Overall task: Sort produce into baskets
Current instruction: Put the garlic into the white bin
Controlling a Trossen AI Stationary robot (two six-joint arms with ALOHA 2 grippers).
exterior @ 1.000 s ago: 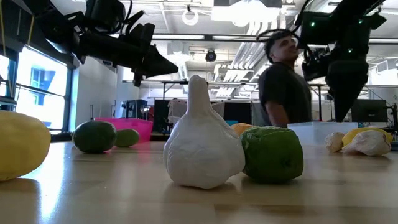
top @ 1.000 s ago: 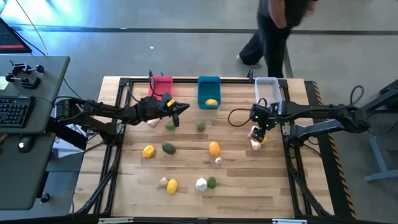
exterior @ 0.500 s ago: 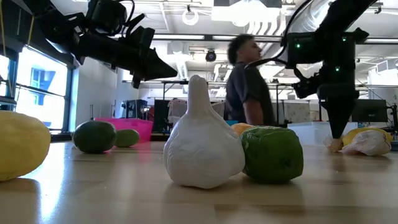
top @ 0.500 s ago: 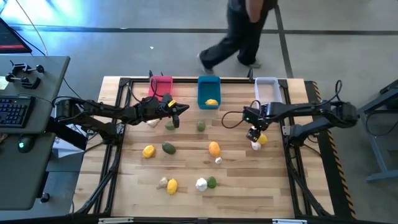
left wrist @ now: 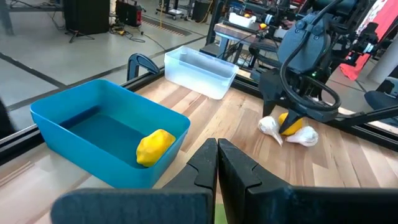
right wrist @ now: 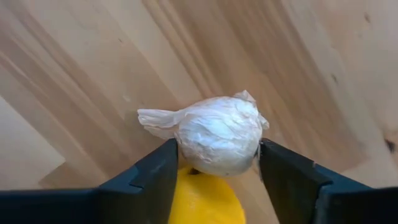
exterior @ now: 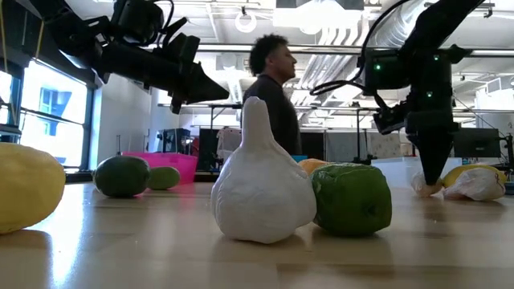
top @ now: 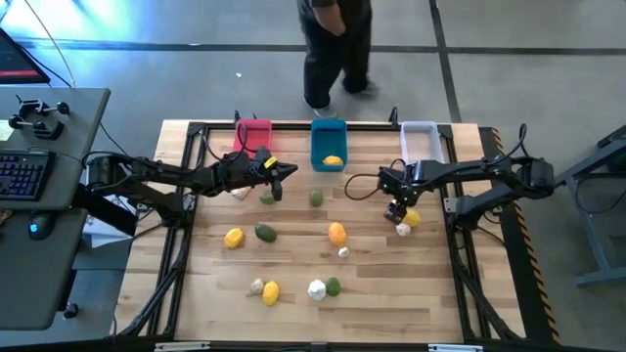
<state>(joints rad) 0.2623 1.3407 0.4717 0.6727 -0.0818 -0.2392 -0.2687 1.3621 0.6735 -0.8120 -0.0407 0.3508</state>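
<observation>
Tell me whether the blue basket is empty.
Not empty. The blue basket holds one yellow lemon, lying against its near wall in the left wrist view.

Right gripper (right wrist: 214, 163) is down and closing around a white garlic (right wrist: 214, 134), a lemon (right wrist: 202, 202) touching just beneath it, so little room there; left gripper (top: 290, 171) hangs over the table's back part, before the pink bin (top: 254, 133); open wood lies between the middle lemon (top: 336, 234) and the blue bin (top: 329, 144); bare boards along the near edge
</observation>
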